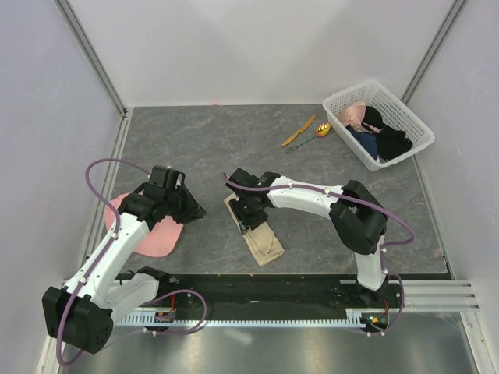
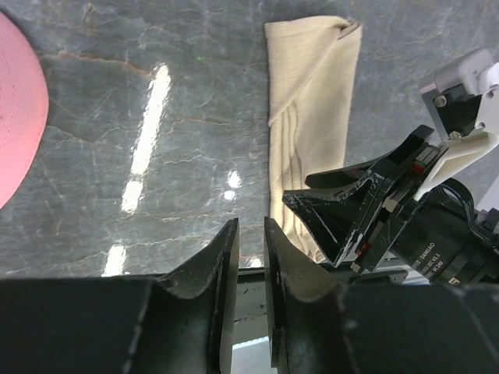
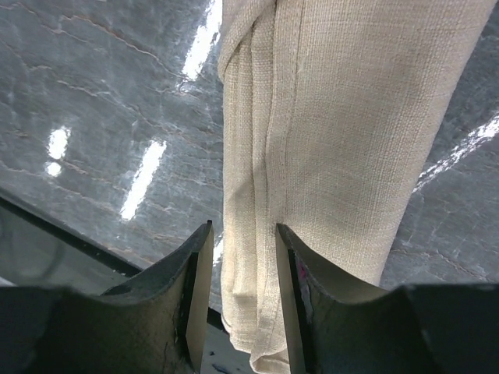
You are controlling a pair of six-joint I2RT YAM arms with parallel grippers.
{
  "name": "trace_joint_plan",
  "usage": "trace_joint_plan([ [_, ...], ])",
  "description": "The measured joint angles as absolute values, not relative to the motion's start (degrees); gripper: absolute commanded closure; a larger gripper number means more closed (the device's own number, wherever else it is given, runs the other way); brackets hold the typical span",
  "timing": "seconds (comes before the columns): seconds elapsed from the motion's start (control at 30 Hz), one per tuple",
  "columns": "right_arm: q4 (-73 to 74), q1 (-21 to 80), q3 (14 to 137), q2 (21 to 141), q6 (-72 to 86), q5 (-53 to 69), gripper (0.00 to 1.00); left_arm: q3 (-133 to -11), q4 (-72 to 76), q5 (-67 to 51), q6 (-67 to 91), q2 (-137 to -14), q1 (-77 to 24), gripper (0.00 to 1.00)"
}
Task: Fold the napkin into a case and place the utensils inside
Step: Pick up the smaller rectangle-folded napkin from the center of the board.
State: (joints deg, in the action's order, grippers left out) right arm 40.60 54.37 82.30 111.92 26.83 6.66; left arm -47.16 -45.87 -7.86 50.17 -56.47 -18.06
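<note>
The beige napkin [image 1: 267, 243] lies folded into a long narrow strip on the grey table, near the front middle. My right gripper [image 1: 249, 222] hovers low over the strip's middle. In the right wrist view its jaws [image 3: 243, 226] stand a little apart, astride the napkin's [image 3: 351, 117] folded left edge, with a gap to the left jaw. My left gripper [image 1: 199, 212] is left of the napkin, nearly closed and empty [image 2: 251, 222]. The orange knife [image 1: 299, 131] and the green-handled spoon [image 1: 316, 134] lie far back, right of centre.
A pink cap [image 1: 156, 230] lies under the left arm and shows in the left wrist view [image 2: 15, 117]. A white basket [image 1: 405, 109] with dark and pink clothes stands at the back right. The black front rail [image 1: 257, 284] runs just below the napkin.
</note>
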Motion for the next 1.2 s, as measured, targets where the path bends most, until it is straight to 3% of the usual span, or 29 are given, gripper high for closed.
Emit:
trace_joint_plan([
  [0.43, 43.2, 59.3, 85.9, 116.8, 28.3, -3.4, 0.54, -45.7, -47.3, -8.0, 50.2, -56.0, -18.1, 0.74],
  [0.57, 45.1, 62.5, 87.7, 118.2, 29.8, -10.6, 0.62, -45.5, -47.6, -8.0, 50.2, -55.4, -18.1, 0.74],
  [0.8, 46.5, 65.1, 88.3, 118.9, 31.4, -17.9, 1.0, -44.2, -48.2, -8.0, 50.2, -52.4, -18.1, 0.74],
  [1.03, 48.1, 65.0, 90.6, 118.9, 30.8, -16.0, 1.0, -44.3, -50.3, -8.0, 50.2, -50.5, -18.1, 0.74],
  [1.2, 47.4, 63.9, 92.9, 116.4, 30.7, -7.0, 1.0, -46.2, -52.1, -7.6, 50.1, -50.5, -18.0, 0.74],
])
